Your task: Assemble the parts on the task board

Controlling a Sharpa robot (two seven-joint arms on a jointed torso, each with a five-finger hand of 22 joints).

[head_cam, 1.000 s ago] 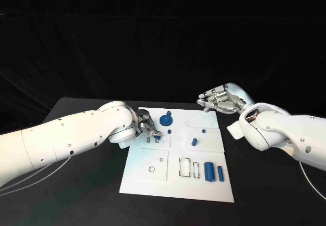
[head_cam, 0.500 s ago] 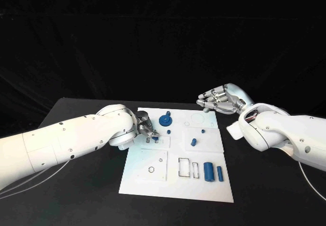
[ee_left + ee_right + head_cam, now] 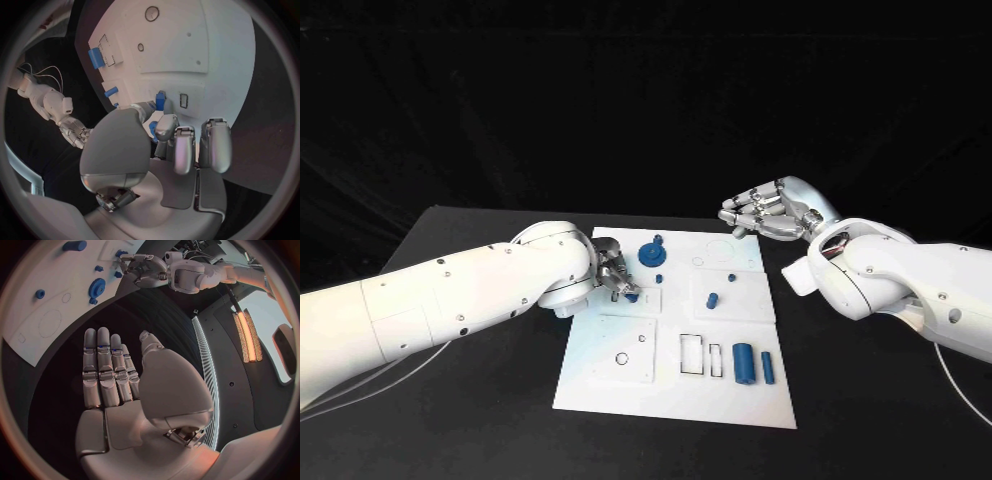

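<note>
Parts [image 3: 744, 364] on task board [image 3: 678, 400].

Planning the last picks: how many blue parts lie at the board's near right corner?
2: a thick blue part and a thinner blue part right beside it; the slot alongside is empty.

The left hand [image 3: 615, 281] is visible at the end of its own white forearm in the head view, and its fingertips cover part of a small blue part [image 3: 160, 100] on the task board [image 3: 625, 395]; whether it is pinched cannot be told.
</note>
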